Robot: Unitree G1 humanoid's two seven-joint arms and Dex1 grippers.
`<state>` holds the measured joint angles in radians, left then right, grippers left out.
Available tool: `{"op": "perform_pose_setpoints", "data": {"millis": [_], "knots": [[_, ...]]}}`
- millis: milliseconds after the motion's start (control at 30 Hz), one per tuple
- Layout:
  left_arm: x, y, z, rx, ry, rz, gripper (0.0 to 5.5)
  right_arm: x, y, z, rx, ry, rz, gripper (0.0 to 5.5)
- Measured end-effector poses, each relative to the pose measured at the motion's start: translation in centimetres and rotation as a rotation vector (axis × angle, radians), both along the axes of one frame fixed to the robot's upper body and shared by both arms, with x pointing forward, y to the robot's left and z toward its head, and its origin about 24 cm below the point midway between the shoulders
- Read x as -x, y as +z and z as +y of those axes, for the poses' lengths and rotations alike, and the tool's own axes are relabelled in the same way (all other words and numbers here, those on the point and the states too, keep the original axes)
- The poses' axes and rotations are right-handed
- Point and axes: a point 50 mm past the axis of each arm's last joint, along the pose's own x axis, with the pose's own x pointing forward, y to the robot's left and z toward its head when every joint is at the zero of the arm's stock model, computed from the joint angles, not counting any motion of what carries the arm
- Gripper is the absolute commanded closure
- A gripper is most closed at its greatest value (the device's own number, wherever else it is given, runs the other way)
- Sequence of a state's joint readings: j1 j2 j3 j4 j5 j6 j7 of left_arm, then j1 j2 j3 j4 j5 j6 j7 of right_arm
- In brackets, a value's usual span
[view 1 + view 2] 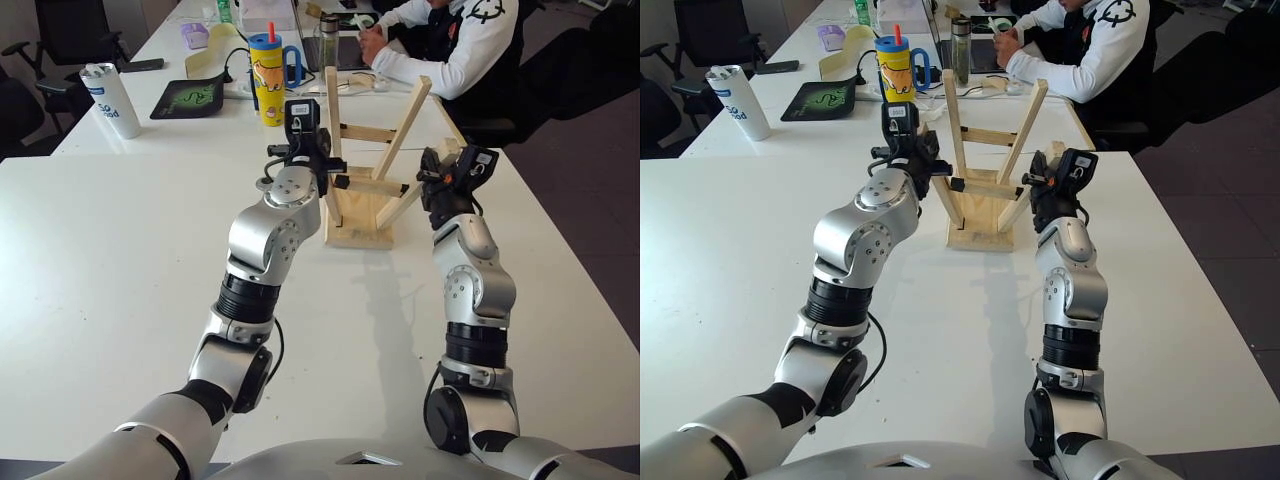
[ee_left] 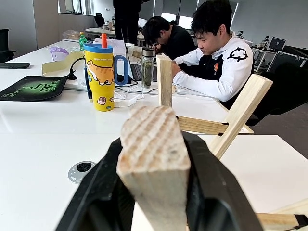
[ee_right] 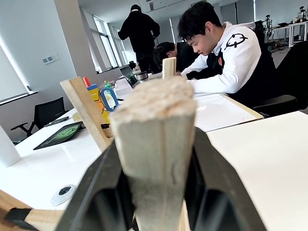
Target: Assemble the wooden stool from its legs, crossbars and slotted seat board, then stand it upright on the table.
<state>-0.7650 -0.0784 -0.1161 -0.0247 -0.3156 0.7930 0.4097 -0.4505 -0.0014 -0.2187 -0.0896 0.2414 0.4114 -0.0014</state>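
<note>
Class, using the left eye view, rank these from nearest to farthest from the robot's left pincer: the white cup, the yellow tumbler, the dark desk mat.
1. Yellow tumbler, just behind the left pincer, which grips the stool.
2. Dark desk mat, farther to the left.
3. White cup, farthest left of the three.

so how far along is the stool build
Mostly built: the legs look joined to the seat board, but the near crossbar isn't fully seated yet, and the stool sits upside down on the table, legs up. In hand: the left claw and right claw each clamp a leg. Left: finish seating the near crossbar, turn the stool over and stand it upright.
</note>
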Motion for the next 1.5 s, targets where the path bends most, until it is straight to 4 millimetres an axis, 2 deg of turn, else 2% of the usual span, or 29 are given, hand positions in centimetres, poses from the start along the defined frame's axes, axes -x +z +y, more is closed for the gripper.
{"op": "perform_pose_setpoints", "data": {"millis": [233, 333, 433, 567, 700, 867, 1233, 1400, 1500], "knots": [[0.1, -0.8, 2.7, 0.115, 0.032, 0.058, 4.41, -0.1, 0.4, 1.8, 0.087, 0.036, -0.004, 4.46], [0.1, -1.3, 4.3, 0.179, 0.056, 0.082, 4.41, -0.3, 0.5, 1.9, 0.065, 0.051, 0.023, 4.46], [0.3, -1.5, 4.9, 0.197, 0.062, 0.083, 4.41, -0.5, 0.5, 1.8, 0.034, 0.050, 0.045, 4.46], [0.6, -1.2, 4.2, 0.150, 0.040, 0.068, 4.41, -0.5, 0.7, 1.9, 0.016, 0.045, 0.058, 4.46], [0.7, -0.3, 2.6, 0.050, 0.007, 0.046, 4.41, -0.5, 0.7, 2.0, 0.011, 0.043, 0.060, 4.46], [0.1, 0.4, 1.1, 0.005, 0.052, 0.075, 4.40, -0.4, 0.6, 2.0, -0.003, 0.011, 0.050, 4.46], [-0.8, 0.6, 0.0, -0.049, 0.054, 0.106, 4.40, 0.5, -0.1, 2.3, -0.038, -0.015, -0.001, 4.45], [0.0, 0.9, -2.1, -0.200, 0.007, 0.023, 4.33, 0.8, -0.3, 1.7, -0.046, -0.052, -0.010, 4.45], [0.3, 0.7, -2.7, -0.283, -0.002, -0.026, 4.25, 0.8, -0.3, 1.6, -0.050, -0.054, -0.004, 4.45]]}}
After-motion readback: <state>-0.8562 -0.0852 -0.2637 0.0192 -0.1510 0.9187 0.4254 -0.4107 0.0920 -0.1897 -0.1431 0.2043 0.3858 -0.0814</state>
